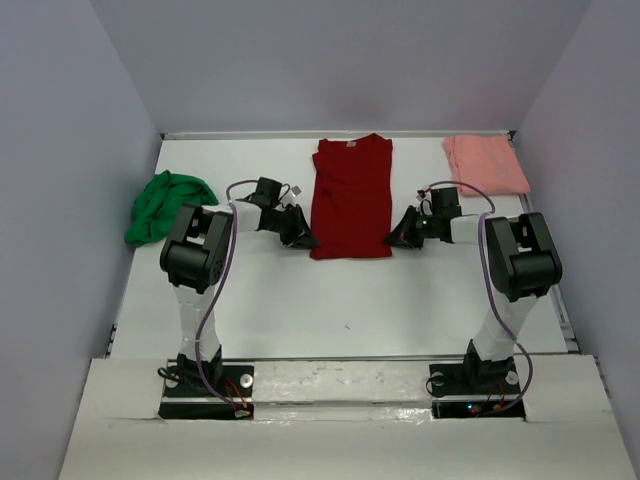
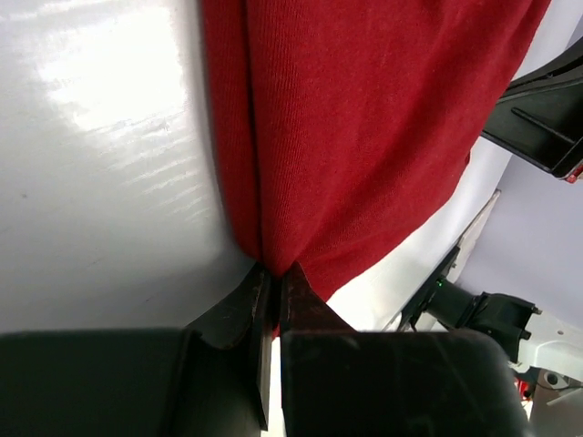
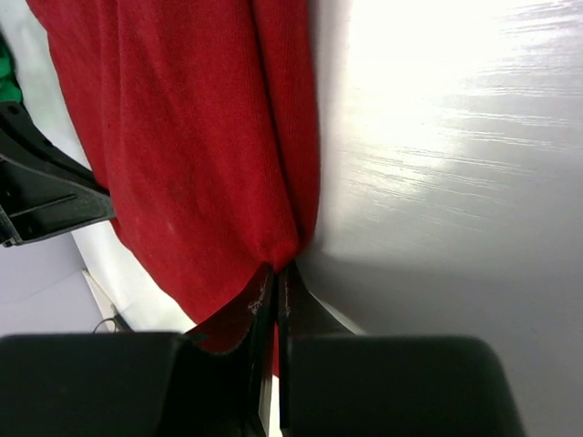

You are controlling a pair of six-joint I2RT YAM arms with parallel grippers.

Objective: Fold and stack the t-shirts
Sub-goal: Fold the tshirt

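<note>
A dark red t-shirt (image 1: 352,198) lies flat as a long strip with its sleeves folded in, at the middle back of the table. My left gripper (image 1: 303,238) is shut on its near left corner; the left wrist view shows the red cloth (image 2: 364,137) pinched between the black fingers (image 2: 239,314). My right gripper (image 1: 398,238) is shut on the near right corner, with red cloth (image 3: 182,146) running into the closed fingers (image 3: 305,314). A bright green t-shirt (image 1: 165,205) lies crumpled at the left. A salmon pink t-shirt (image 1: 485,163) lies folded at the back right.
The white table (image 1: 340,300) is walled in by grey panels on the left, back and right. Both arm bases (image 1: 205,385) stand at the near edge. In each wrist view the opposite arm shows past the shirt's edge.
</note>
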